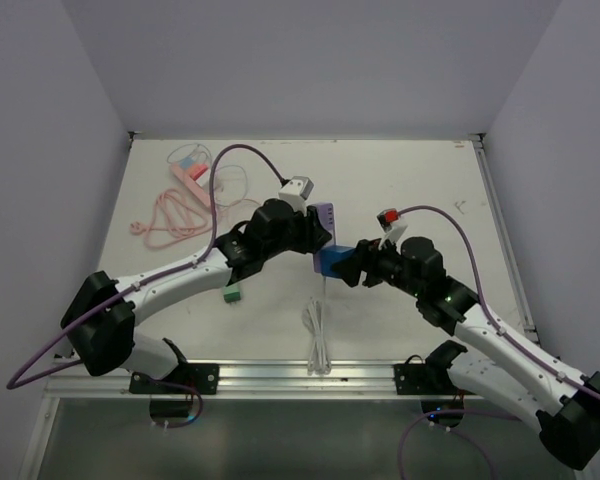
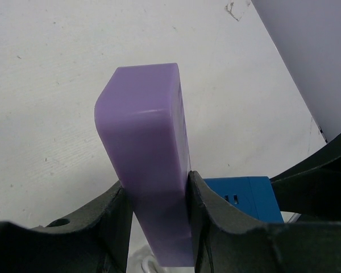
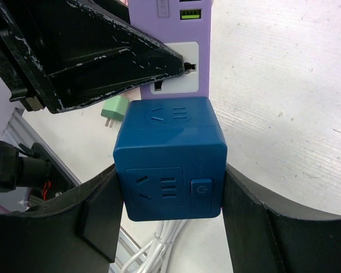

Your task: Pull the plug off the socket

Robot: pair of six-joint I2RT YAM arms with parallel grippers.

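Note:
The socket is a purple power strip (image 2: 145, 131), standing on end with my left gripper (image 2: 158, 190) shut on its socket face and back. The plug is a blue cube adapter (image 3: 170, 148) with a power button, and my right gripper (image 3: 170, 193) is shut on its two flanks. From above, the blue cube (image 1: 332, 262) sits right against the lower end of the purple strip (image 1: 325, 215), between the left gripper (image 1: 315, 232) and the right gripper (image 1: 352, 264). The joint between cube and strip is hidden, so I cannot tell whether the pins are still seated. One socket face of the strip (image 3: 202, 51) shows behind the cube.
A small green plug (image 1: 232, 293) lies on the table under the left arm. A white bundled cable (image 1: 318, 340) lies near the front rail. A pink cable (image 1: 180, 210) coils at the back left.

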